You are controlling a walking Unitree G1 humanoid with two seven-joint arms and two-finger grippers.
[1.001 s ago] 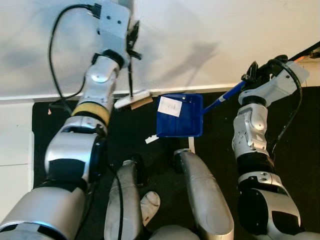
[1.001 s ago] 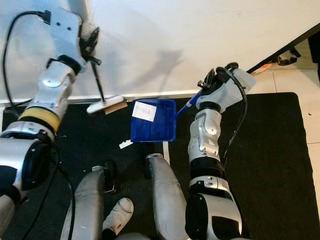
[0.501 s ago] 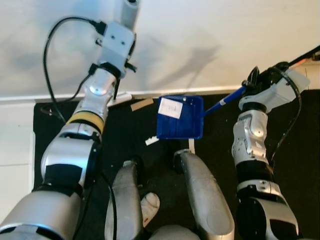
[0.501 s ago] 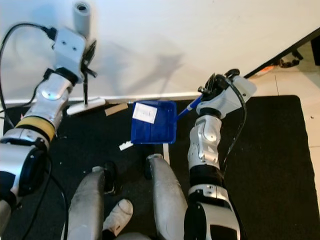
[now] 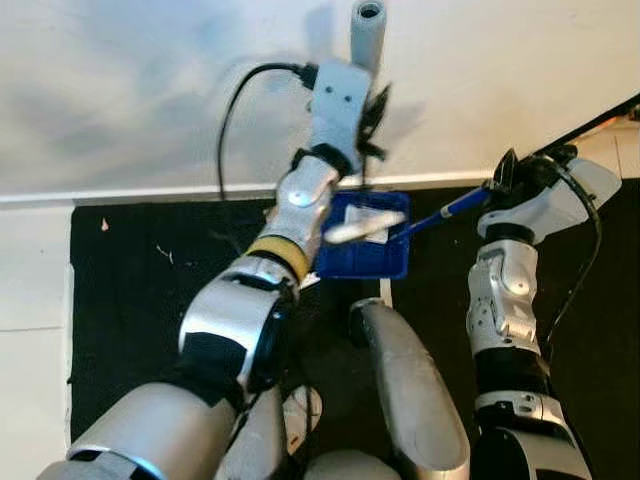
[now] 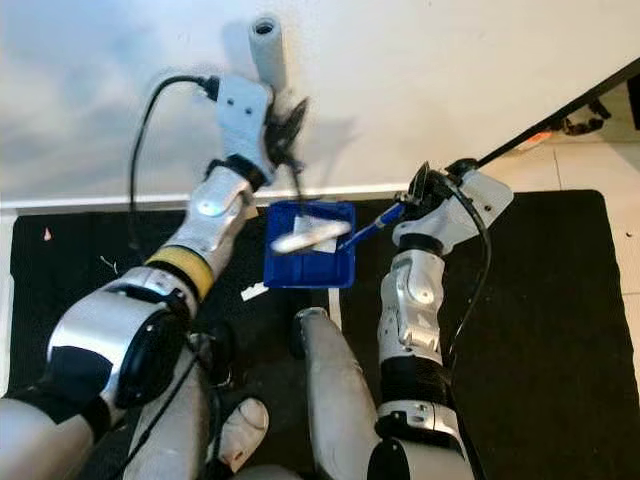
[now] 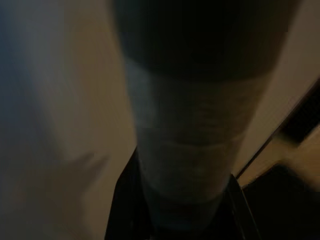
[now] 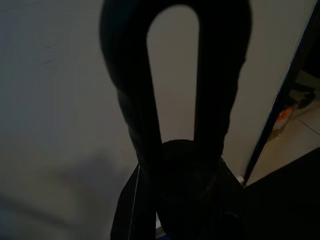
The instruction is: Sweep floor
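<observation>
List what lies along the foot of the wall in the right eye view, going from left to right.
Black mat → left gripper holding the broom handle → blue dustpan with the blurred brush head over it → right gripper on the dustpan's blue handle → tiled floor.

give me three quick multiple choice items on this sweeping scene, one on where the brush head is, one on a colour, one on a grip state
1. Where is the brush head?
A. over the dustpan
B. on the white tiles
C. behind the robot's feet

2. What colour is the dustpan?
A. red
B. blue
C. green

3. What is the right gripper doing?
A. hanging idle
B. pressing on the wall
C. holding the dustpan's handle

Answers:
1 A: the blurred pale brush head lies across the dustpan, on the brush held by the left gripper.
2 B: its tray is plain blue against the black mat.
3 C: the right gripper is closed on the dustpan's handle.
</observation>
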